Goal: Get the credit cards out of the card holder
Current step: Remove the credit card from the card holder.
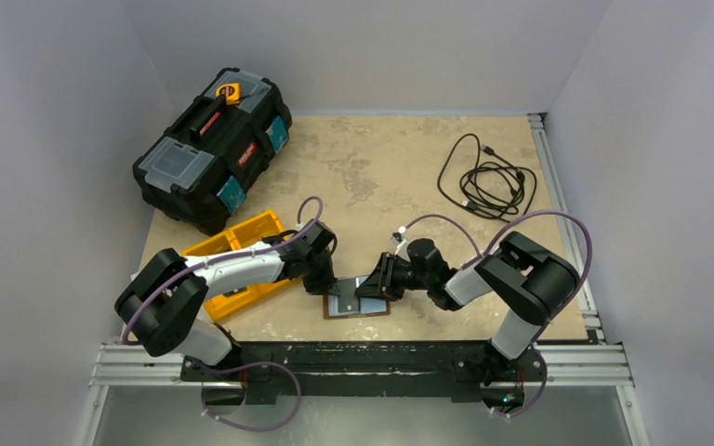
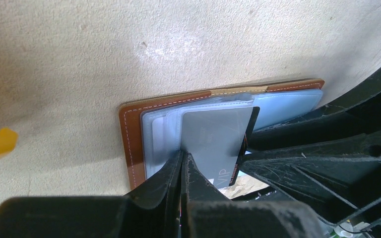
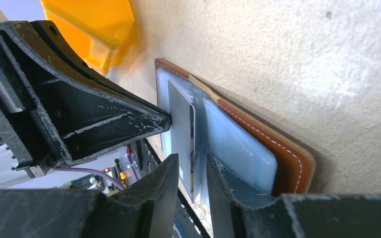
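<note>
Pressing tip-down on the open card holder [image 2: 134, 134]: left fingers [image 2: 178, 166] are clenched with no gap and nothing visible between them. Their tips sit on the clear sleeves [image 2: 158, 131], at the left edge of a grey card [image 2: 213, 139] marked VIP.

Right fingers [image 3: 174, 166] are parted and straddle that card's near edge. The gap is wider than the card, and I can't tell whether either finger touches it. The edge of a dark card [image 2: 251, 126] shows just behind the grey one.

The grey card stands partway out of its sleeve, tilted. The holder lies flat on the counter [image 1: 381, 158] at the near edge, between the two arms, pale blue inside up.

The two sets of fingers meet nose to nose over the holder, very close, and each blocks part of the other's view. The orange tray [image 1: 242, 237] is just left of the holder, under the left arm. Toolbox [image 1: 214, 149] at the far left and cable [image 1: 488, 181] at the far right are well apart from the work.

- Top view: gives the layout, but the card and both finger states are too small to read.
- Left wrist: shows the VIP print and the dark card.
- Right wrist: shows the finger gap and the left tip against the card's side.
</note>
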Controlling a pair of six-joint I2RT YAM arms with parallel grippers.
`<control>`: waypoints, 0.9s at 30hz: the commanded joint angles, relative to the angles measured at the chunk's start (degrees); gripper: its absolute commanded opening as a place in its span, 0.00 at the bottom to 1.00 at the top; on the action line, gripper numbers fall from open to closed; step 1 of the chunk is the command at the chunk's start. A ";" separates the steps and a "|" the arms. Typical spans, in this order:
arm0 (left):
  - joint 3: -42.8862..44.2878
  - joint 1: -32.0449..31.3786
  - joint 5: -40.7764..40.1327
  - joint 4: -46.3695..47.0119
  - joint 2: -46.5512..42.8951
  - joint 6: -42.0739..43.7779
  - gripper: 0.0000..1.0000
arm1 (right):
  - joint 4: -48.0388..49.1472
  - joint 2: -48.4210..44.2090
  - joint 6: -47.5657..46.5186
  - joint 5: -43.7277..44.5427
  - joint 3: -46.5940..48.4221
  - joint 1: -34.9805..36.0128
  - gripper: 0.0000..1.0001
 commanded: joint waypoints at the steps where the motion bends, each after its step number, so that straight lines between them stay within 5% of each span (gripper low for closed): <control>1: -2.85 -0.26 -5.16 -5.03 3.37 0.67 0.00 | 7.76 2.16 3.35 -1.98 -2.09 -0.34 0.26; 14: -3.16 -0.28 -4.97 -4.91 3.07 0.53 0.00 | 13.85 4.15 5.88 -2.51 -3.25 -0.27 0.03; 27: -4.34 1.40 -6.24 -6.80 2.17 0.75 0.00 | -3.93 -5.83 -0.89 5.14 -2.75 -0.97 0.00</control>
